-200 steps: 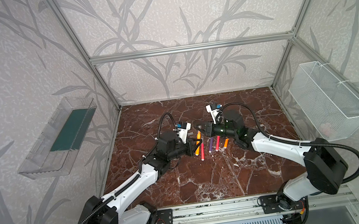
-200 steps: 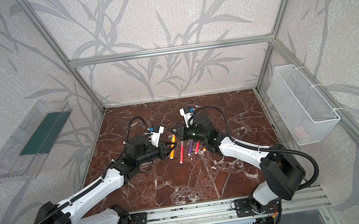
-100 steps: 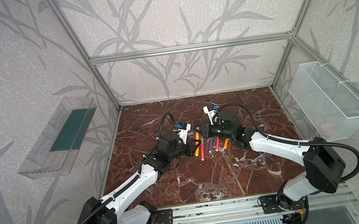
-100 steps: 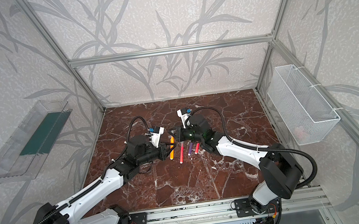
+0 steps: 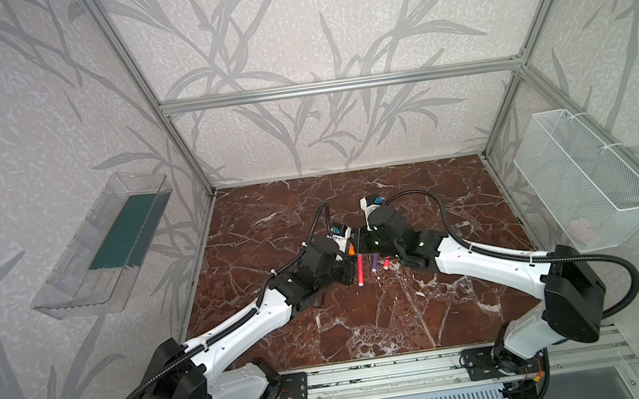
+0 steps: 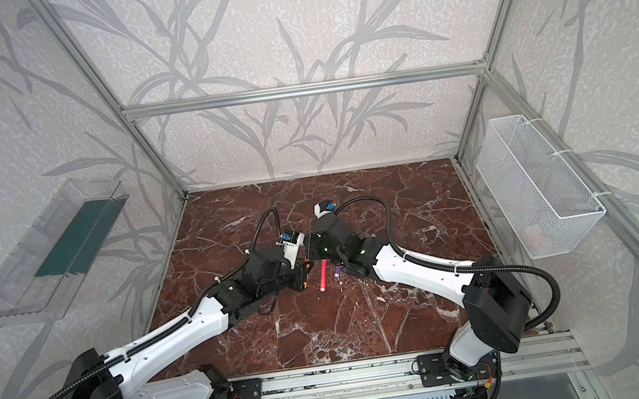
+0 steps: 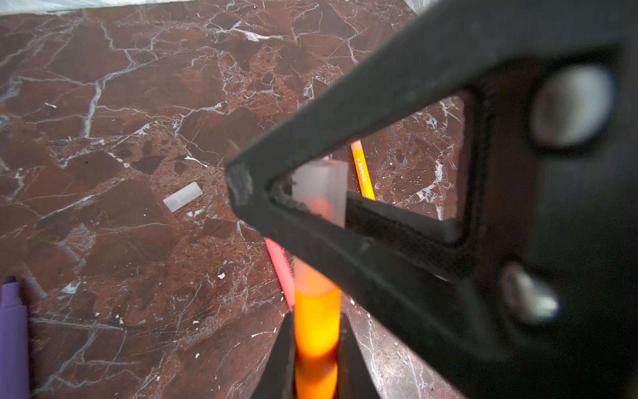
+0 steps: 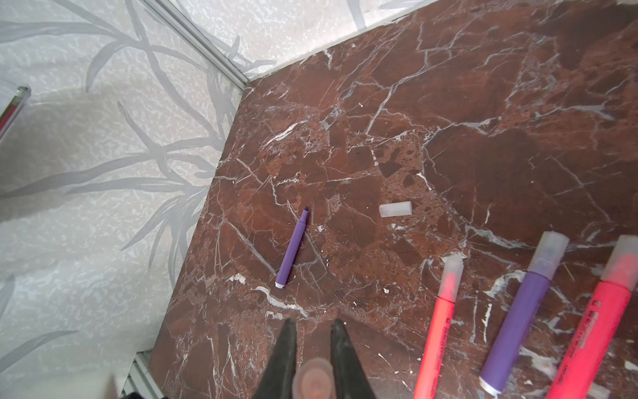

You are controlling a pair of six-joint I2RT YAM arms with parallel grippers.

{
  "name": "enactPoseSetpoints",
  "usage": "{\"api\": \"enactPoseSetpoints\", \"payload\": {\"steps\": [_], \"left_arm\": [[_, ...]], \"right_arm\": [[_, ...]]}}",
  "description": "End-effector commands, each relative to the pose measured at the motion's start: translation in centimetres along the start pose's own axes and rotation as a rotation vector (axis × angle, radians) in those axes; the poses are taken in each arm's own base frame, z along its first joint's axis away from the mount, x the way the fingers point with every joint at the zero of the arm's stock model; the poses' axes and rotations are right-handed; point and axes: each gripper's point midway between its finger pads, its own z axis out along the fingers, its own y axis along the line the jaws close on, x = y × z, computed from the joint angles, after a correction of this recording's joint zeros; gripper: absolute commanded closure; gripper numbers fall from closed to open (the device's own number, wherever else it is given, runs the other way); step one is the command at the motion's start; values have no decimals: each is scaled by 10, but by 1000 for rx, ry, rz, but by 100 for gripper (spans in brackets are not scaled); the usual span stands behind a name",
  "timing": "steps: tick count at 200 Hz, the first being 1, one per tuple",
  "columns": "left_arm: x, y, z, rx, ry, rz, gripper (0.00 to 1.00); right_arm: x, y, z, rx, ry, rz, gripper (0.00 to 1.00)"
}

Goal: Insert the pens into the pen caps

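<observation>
Both grippers have drawn together since a second ago and now meet near the middle of the marble table [image 5: 368, 328].

Top views: the left gripper [image 5: 349, 261] is clamped on an orange pen [image 5: 351, 250]. The right gripper [image 5: 358, 245] stands at that pen's far end, its jaws hidden here. Three pens lie just beside them in a top view: a pink-red pen [image 5: 360, 270], a purple pen [image 5: 374, 262] and a second pink-red pen [image 5: 386, 263]. Bare marble lies open on all sides out to the table's edges.

Left wrist view: the right gripper's jaws, set narrow, pinch a held cap [image 7: 321, 193] at the orange pen's tip, and orange shows through its wall. On the marble lie one loose cap [image 7: 182, 201] and one second orange pen [image 7: 362, 172].

Right wrist view: three capped pens lie side by side, two pink-red and one purple. One uncapped purple pen [image 8: 293, 248] lies alone, nearer the table's wall-side edge. One loose cap lies apart from both.
</observation>
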Motion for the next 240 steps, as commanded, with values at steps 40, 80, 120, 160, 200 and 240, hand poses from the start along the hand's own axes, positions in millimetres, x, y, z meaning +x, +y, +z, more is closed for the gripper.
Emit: {"api": "enactPoseSetpoints", "payload": {"steps": [40, 80, 120, 160, 200, 240], "left_arm": [[-58, 24, -11, -136, -199, -37, 100], [-68, 22, -16, -44, -219, -113, 100], [-71, 31, -18, 1, -237, -187, 100], [-73, 29, -23, 18, -244, -189, 100], [-67, 22, -21, 55, -242, -155, 100], [-58, 15, -20, 50, -228, -116, 100]], "right_arm": [[70, -17, 9, 60, 164, -15, 100], [93, -15, 14, 60, 213, -51, 100], [105, -19, 14, 81, 201, -31, 100], [109, -13, 5, 77, 162, -28, 100], [100, -10, 3, 84, 129, -38, 100], [75, -4, -4, 89, 41, -49, 98]]}}
